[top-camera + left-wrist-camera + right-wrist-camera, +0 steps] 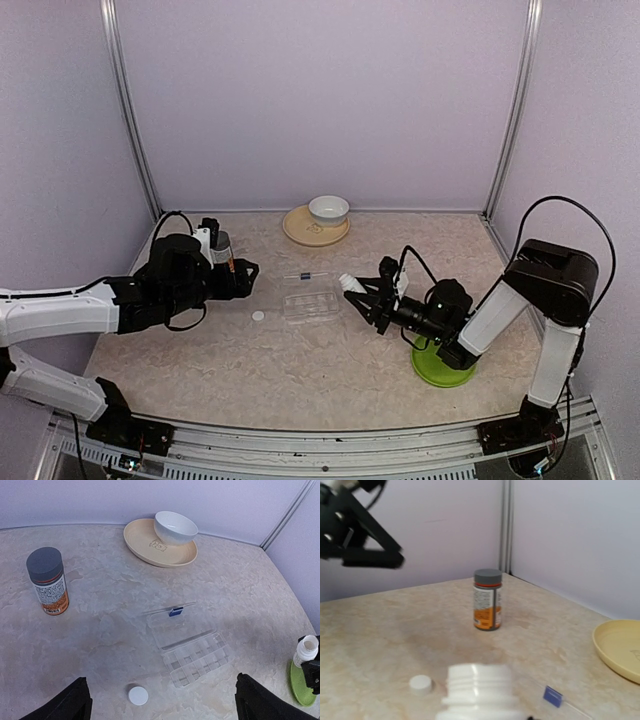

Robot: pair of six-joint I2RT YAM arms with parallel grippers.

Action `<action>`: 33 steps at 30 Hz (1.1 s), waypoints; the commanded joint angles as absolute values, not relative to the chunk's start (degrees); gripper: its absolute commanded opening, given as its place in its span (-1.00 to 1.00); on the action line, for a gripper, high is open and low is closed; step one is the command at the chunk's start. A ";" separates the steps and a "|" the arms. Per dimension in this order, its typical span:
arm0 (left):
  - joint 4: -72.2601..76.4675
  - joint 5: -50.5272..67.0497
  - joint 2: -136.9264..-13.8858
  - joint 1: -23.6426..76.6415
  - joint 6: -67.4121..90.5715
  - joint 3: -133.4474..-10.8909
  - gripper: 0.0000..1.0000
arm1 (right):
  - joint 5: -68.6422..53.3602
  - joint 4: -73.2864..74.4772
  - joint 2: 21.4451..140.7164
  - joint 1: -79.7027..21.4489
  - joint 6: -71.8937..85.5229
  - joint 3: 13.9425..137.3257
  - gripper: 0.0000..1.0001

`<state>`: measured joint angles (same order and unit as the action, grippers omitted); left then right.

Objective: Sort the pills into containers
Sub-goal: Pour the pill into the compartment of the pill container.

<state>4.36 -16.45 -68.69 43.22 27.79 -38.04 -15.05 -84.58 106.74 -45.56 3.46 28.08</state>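
Observation:
The containers, a clear pill box (195, 655) with its lid (175, 625) folded open, lie flat mid-table (310, 305). My left gripper (161, 697) hovers open and empty over the table near the box, one finger (67, 705) at each lower corner of the left wrist view; from above it (245, 270) is left of the box. My right gripper (368, 297) is shut on an uncapped white bottle (350, 284), tilted toward the box's right end; its neck (479, 690) fills the bottom of the right wrist view. A white cap (138, 695) lies loose left of the box. No pills show.
An orange-labelled bottle with a grey cap (48, 581) stands at the back left. A white bowl (175, 527) sits on a tan plate (145, 547) at the back. A green plate (440, 368) lies under the right arm. Walls enclose three sides.

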 commanded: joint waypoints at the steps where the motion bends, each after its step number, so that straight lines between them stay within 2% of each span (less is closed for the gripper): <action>1: 2.91 -16.00 -66.06 42.39 26.06 -37.27 0.97 | -12.09 -90.56 110.54 -45.18 2.29 30.06 -1.00; 9: 2.95 -14.92 -63.70 42.11 23.21 -36.48 0.98 | -10.12 -92.12 115.75 -45.18 2.04 31.66 -1.00; 33: 19.23 -13.15 -60.53 42.02 18.58 -25.59 0.98 | -9.25 -87.97 124.35 -45.08 2.20 36.89 -1.00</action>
<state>14.68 -13.91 -61.28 42.44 20.60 -27.46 -9.76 -87.92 123.00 -45.45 2.37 36.10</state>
